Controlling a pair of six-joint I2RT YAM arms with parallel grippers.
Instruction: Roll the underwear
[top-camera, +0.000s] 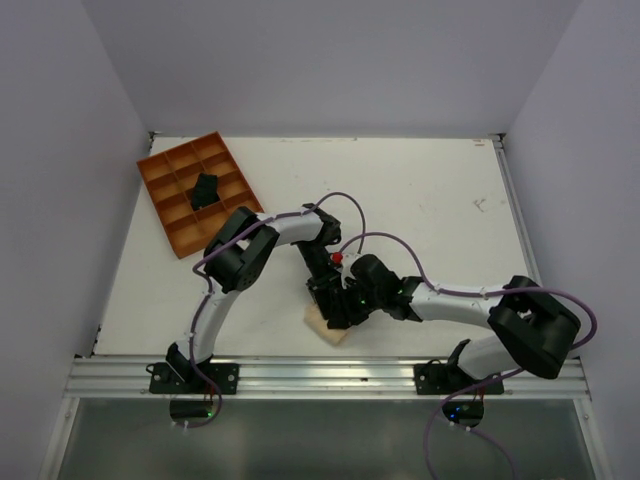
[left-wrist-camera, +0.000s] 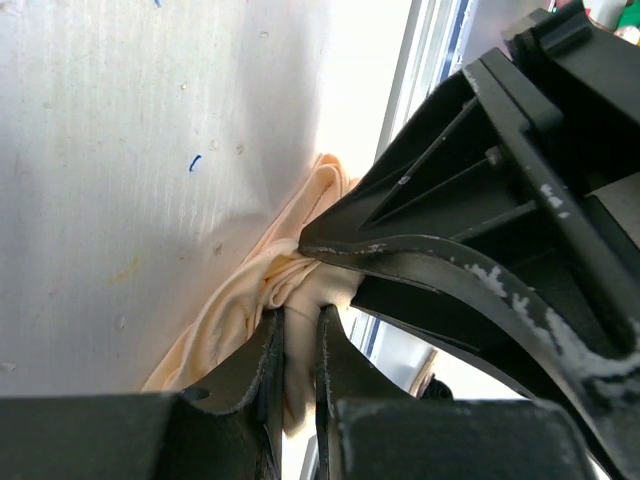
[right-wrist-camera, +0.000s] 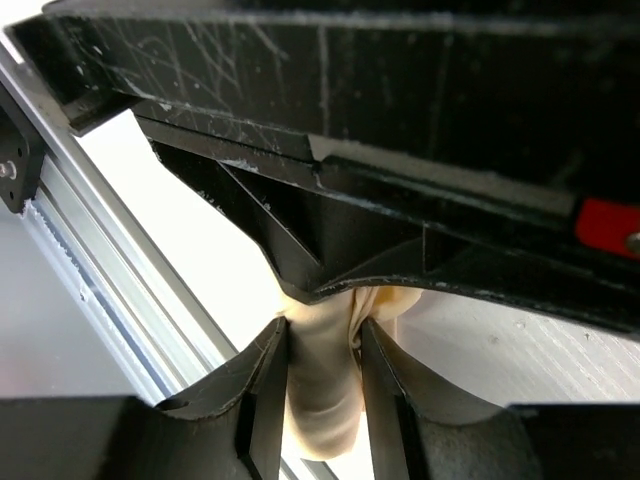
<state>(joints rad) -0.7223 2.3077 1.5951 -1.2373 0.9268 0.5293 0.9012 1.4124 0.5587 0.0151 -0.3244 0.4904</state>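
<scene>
Soft, wrinkled peach underwear (left-wrist-camera: 232, 305) bunched on the white table (top-camera: 430, 200); left gripper (left-wrist-camera: 298, 320) and right gripper (right-wrist-camera: 322, 345) each pinch its folds.

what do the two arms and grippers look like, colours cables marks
The left arm and right arm are white tubes between black joint housings, with thin purple cables looping alongside. The left gripper and right gripper are black plastic; their curved, ribbed fingers are scuffed whitish at the edges. A red mark sits on the left one.
</scene>
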